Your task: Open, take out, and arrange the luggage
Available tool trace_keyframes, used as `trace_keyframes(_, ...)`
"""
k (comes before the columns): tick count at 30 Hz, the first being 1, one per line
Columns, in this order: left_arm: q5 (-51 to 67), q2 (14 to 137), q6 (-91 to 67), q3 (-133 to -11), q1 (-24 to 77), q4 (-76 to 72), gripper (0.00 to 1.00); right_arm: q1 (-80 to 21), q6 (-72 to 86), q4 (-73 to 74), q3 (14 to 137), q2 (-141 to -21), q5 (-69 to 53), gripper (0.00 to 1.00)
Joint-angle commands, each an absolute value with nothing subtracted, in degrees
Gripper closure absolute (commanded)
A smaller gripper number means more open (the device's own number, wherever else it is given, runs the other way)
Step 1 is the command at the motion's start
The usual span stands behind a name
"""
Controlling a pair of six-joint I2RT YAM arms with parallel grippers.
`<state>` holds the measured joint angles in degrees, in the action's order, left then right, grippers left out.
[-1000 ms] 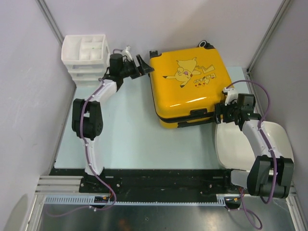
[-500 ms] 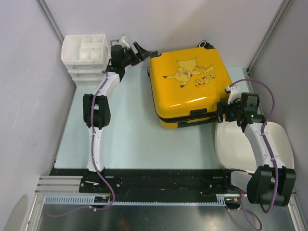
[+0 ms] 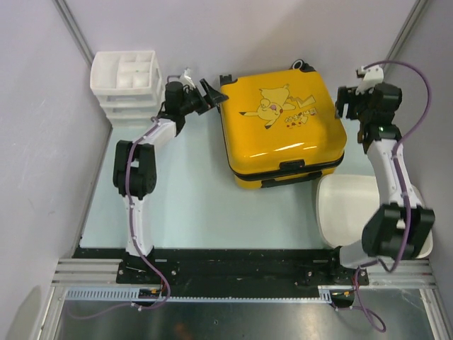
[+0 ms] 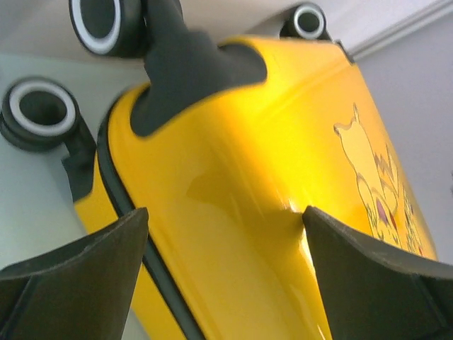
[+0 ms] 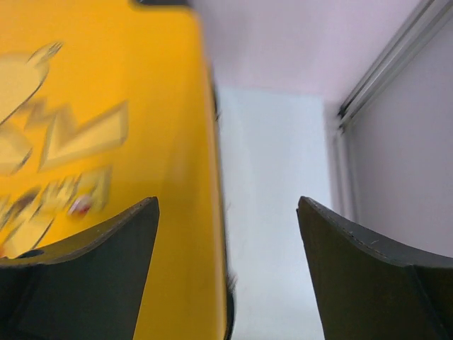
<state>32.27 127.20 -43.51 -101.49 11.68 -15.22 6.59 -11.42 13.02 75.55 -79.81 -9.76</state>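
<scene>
The yellow luggage (image 3: 283,127) with the Pikachu print lies flat and closed on the table, wheels toward the back left. My left gripper (image 3: 211,94) is open and empty at its far left corner. In the left wrist view the left gripper (image 4: 225,212) faces the luggage shell (image 4: 248,163), just below the black wheels (image 4: 42,113). My right gripper (image 3: 342,106) is open and empty beside the luggage's right edge. In the right wrist view the right gripper (image 5: 227,202) spans the luggage's edge (image 5: 106,142) and bare table.
A white plastic drawer unit (image 3: 126,78) stands at the back left, close behind the left arm. A white tub (image 3: 354,212) sits at the front right, just past the luggage's near right corner. Walls and frame posts close in on both sides.
My right arm has swung from the luggage's near right corner back to its far right side. My left gripper has shifted slightly near the wheel corner. Both stay open.
</scene>
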Motion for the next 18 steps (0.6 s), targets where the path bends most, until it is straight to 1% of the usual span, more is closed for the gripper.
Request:
trace_keyframes(1,36.0,119.2,-40.1,-92.1,11.9,-15.1,0.05,7.7,-10.3,-3.4,84.0,-93.0,-3.7,0.16)
trace_keyframes(2,35.7,116.5,-39.6,-90.6,11.5,-15.0,0.05,8.2,-10.0,-3.1,89.7,-95.9,-3.4,0.16)
trace_keyframes(3,35.0,115.2,-38.3,-89.0,10.8,-15.1,0.05,8.4,-9.4,-2.4,92.6,-102.5,-3.3,0.17)
trace_keyframes(5,34.7,112.6,-37.0,-84.7,9.9,-15.0,0.04,9.2,-8.8,-1.5,98.2,-108.2,-4.0,0.18)
trace_keyframes(6,34.3,110.0,-35.8,-83.2,9.1,-15.0,0.05,9.4,-8.1,-1.4,103.0,-113.8,-6.3,0.19)
trace_keyframes(8,34.1,107.9,-34.6,-79.3,7.9,-14.5,0.05,9.8,-7.3,1.7,109.4,-119.3,-10.2,0.23)
trace_keyframes(9,33.7,105.8,-33.0,-77.2,7.7,-13.5,0.06,10.3,-6.9,4.1,115.3,-124.0,-15.8,0.27)
trace_keyframes(10,33.4,104.9,-31.7,-76.4,7.6,-12.9,0.07,10.5,-6.8,4.6,117.2,-126.2,-18.8,0.27)
trace_keyframes(11,33.2,104.0,-28.9,-75.5,7.6,-12.4,0.09,10.9,-6.3,4.7,118.8,-128.0,-22.0,0.32)
trace_keyframes(12,33.7,102.4,-27.3,-73.8,7.6,-11.5,0.1,11.5,-6.0,4.3,121.5,-131.0,-28.9,0.35)
trace_keyframes(13,33.7,101.6,-26.1,-73.0,7.6,-11.0,0.11,11.8,-5.7,4.1,122.4,-132.3,-32.0,0.36)
trace_keyframes(14,33.5,101.0,-24.2,-72.0,7.6,-10.6,0.12,11.6,-6.0,3.9,123.3,-133.4,-37.5,0.4)
trace_keyframes(17,34.9,98.8,-20.1,-69.3,7.3,-8.6,0.14,10.1,-7.9,6.3,127.9,-138.5,-44.3,0.46)
trace_keyframes(18,35.3,98.3,-19.0,-68.3,7.2,-7.3,0.14,8.9,-8.1,7.8,128.8,-139.6,-45.6,0.46)
